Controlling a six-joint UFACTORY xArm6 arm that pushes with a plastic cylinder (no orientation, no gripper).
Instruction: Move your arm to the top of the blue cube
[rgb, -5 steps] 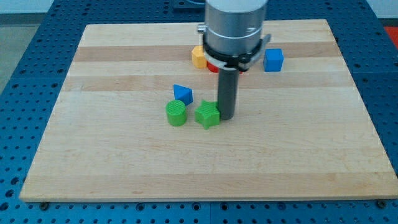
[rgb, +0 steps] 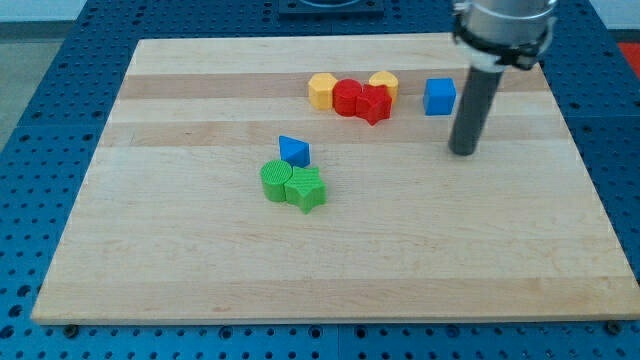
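Note:
The blue cube (rgb: 439, 96) sits on the wooden board (rgb: 200, 260) toward the view's upper right. My tip (rgb: 463, 152) rests on the board just below and slightly right of the blue cube, a short gap apart from it. The dark rod rises from the tip toward the view's top right, passing just right of the cube.
Left of the blue cube lies a row: a yellow block (rgb: 321, 90), a red cylinder (rgb: 347, 97), a red star-like block (rgb: 374, 103) and another yellow block (rgb: 384, 82). Near the middle are a blue triangular block (rgb: 294, 151), a green cylinder (rgb: 276, 181) and a green star-like block (rgb: 306, 188).
My tip has moved from beside the green star-like block to the right and up, close under the blue cube. The green star-like block now sits further left, against the green cylinder.

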